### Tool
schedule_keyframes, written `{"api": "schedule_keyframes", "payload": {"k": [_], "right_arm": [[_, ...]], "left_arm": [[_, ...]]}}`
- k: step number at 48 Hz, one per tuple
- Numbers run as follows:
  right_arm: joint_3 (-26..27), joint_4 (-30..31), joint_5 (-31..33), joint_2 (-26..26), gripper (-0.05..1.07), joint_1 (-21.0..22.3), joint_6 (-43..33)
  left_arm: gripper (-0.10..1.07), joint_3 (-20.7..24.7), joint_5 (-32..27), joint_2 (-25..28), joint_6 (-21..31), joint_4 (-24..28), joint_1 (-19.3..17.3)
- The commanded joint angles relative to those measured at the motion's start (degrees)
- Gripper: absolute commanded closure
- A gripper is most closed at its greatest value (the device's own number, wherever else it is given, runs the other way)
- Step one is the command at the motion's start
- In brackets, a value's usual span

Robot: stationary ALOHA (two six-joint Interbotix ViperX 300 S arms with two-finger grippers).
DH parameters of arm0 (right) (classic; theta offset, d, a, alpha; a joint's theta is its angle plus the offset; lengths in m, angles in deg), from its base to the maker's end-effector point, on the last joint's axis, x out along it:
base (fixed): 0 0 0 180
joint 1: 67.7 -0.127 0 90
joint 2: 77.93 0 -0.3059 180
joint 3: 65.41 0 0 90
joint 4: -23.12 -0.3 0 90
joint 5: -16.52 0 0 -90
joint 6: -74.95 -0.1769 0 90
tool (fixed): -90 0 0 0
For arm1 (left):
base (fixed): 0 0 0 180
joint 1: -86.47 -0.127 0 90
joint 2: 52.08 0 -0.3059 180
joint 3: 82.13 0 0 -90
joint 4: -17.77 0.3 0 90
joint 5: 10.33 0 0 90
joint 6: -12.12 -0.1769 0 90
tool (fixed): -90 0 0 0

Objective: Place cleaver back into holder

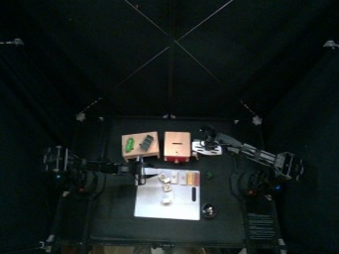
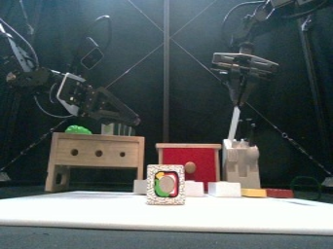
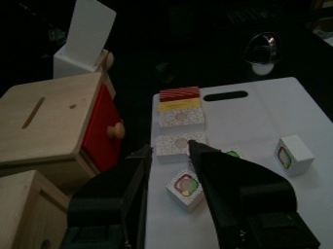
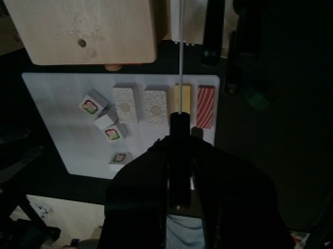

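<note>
The holder (image 1: 175, 146) is the pale slotted piece at the right edge of an orange-brown wooden block with a red front (image 2: 189, 160). The cleaver (image 3: 92, 32) is a whitish blade hanging upright over that pale piece. It shows edge-on as a thin line in the front view (image 2: 236, 122) and the right wrist view (image 4: 174, 88). Its lower edge reaches the pale piece's top. My right gripper (image 2: 237, 92) is shut on the cleaver's upper end from above. My left gripper (image 3: 182, 180) is open and empty, low over the white mat, left of the holder.
A paler tan box (image 2: 93, 156) with green items on top (image 1: 133, 145) stands left of the holder. A white mat (image 1: 172, 195) in front bears several small tiles (image 3: 182, 117) and a thick block with a picture on its face. A dark round object (image 3: 264, 44) lies beyond the mat.
</note>
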Motion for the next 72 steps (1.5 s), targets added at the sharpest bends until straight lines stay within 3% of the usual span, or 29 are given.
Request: {"api": "schedule_keyframes", "payload": {"k": [1, 27, 51, 64, 72], "right_arm": [[1.5, 0.1, -0.9, -0.7, 0.45, 0.4, 0.1], [0.4, 0.4, -7.7, -0.7, 0.43, 0.4, 0.2], [-1.1, 1.3, -14.1, -0.7, 0.31, 0.4, -0.2], [-1.5, 1.0, -14.2, -1.1, 0.31, 0.9, 0.2], [-4.7, 1.3, -14.6, -2.5, 0.31, 0.9, 0.0]], "left_arm": [[0.21, 0.6, 0.2, -0.8, -0.1, 0.1, -0.2], [0.21, 0.6, 0.2, -0.8, -0.1, 0.1, -0.3], [0.21, 0.4, 0.2, -0.9, 0.0, 0.1, -0.3], [0.21, 0.4, 0.2, -0.9, 0.0, 0.1, -0.2], [0.21, 0.4, 0.2, -1.8, -0.1, 0.1, -0.3]]}}
